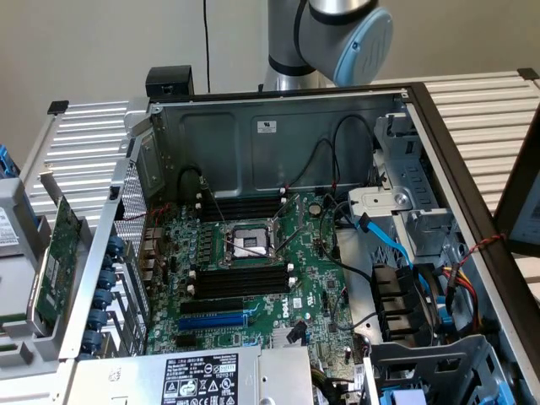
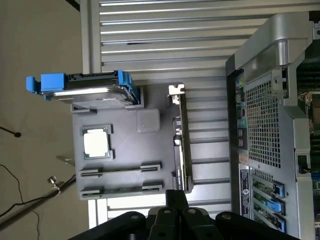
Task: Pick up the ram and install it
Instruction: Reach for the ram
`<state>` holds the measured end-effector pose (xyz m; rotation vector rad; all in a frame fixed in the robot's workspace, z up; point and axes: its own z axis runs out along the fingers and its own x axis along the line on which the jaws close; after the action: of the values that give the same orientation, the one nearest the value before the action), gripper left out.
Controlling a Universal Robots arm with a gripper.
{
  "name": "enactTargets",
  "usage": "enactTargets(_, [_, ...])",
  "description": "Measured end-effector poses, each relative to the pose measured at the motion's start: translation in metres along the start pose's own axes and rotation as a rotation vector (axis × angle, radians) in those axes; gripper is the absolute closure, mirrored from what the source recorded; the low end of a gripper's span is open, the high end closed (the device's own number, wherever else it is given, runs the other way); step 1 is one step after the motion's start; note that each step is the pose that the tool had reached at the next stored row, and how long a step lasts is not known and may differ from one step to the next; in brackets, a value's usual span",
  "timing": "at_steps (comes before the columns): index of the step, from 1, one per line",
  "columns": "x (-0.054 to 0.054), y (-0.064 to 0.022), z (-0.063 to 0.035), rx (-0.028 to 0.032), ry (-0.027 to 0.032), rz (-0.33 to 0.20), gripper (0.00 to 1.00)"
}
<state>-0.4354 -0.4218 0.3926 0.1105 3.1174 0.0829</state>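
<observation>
Wrist view: black gripper (image 2: 176, 199) fully closed, empty, at grey plastic tray (image 2: 125, 150) edge, just beside upright metal-bracketed expansion card (image 2: 181, 145). In tray holder, thin greenish ram stick (image 2: 120, 189) edge-on; open floor around.

The slatted table (image 2: 165, 40) bears an open computer case (image 1: 253, 160) and a grey tray (image 2: 127, 150) beside it.

Open tower case of bare grey sheet metal (image 1: 278, 143): matt with a dull sheen. Green circuit board inside it (image 1: 253, 278): lacquered, glossy. Ribbed silver metal table slats (image 2: 165, 30): smooth, satin. Dark grey plastic parts tray (image 2: 125, 150): matt. Bright blue plastic drive carrier (image 2: 50, 82): smooth, slightly glossy. Black gripper (image 2: 176, 200): matt, plastic-looking.
</observation>
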Motion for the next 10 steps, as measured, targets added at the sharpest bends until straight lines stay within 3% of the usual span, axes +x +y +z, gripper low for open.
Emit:
enactTargets(6, [0.026,-0.0068,-0.0009,0.0000,0.0000,0.000,0.89])
enactTargets(10, [0.037,-0.0101,-0.0013,0.0000,0.0001,0.000,0.89])
